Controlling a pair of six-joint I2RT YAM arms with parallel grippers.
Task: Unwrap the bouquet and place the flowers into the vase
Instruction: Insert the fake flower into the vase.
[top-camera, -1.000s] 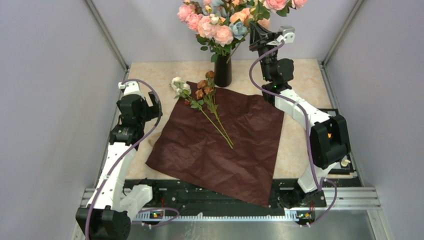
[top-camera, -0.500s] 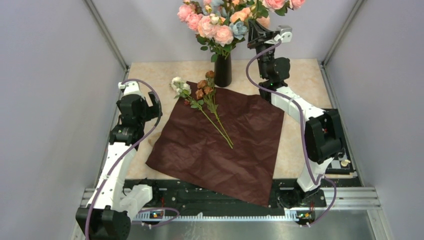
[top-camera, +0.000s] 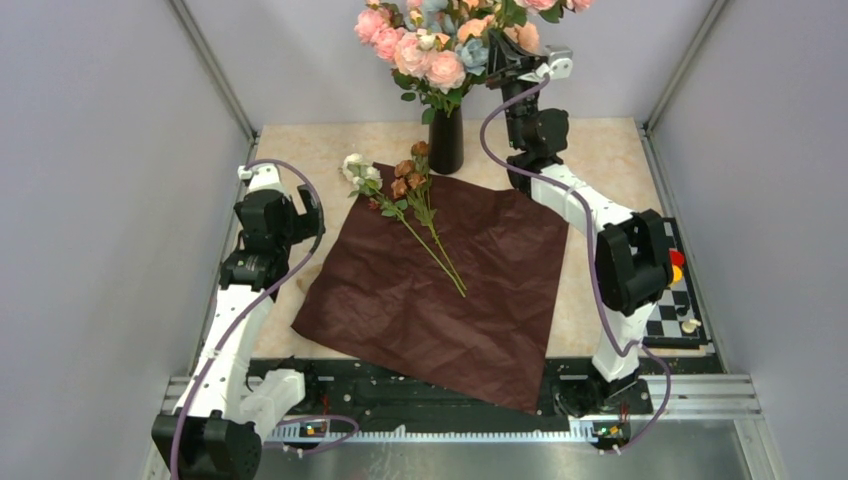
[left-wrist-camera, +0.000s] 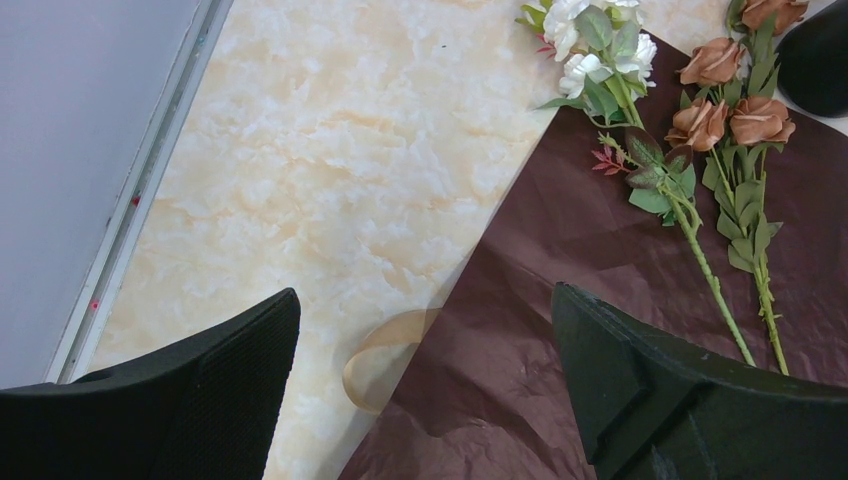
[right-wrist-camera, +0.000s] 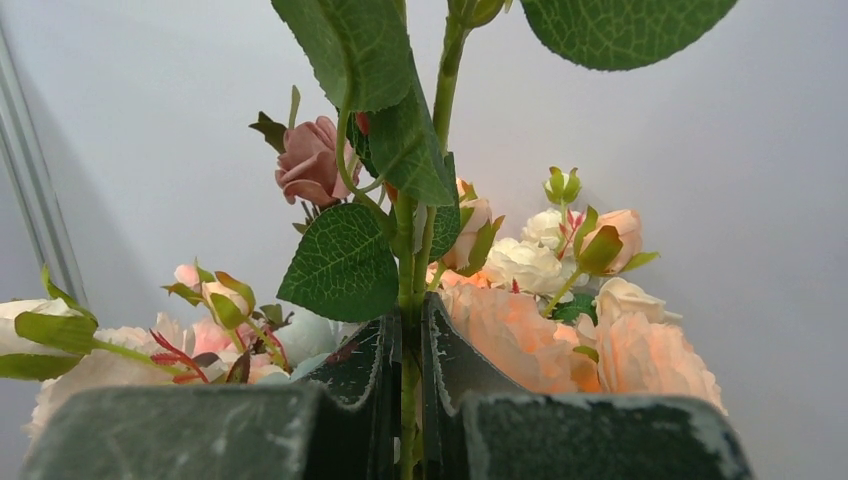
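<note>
My right gripper is pinched tight on a flower stem, high among the blooms above the vase. My left gripper gapes wide and empty beside the paper, where the other flowers lie.

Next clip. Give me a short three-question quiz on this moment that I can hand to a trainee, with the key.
1. True or false: the left gripper is closed on the tan ribbon.
2. Multiple choice: what is the right gripper holding? A) the ribbon B) a leafy flower stem C) nothing
3. Short answer: what state is the maroon paper in?

Key
1. False. Its jaws stand wide open.
2. B. The stem is pinched between the shut fingers, up among the big blooms.
3. Spread open flat, with loose flowers lying on it.
</note>
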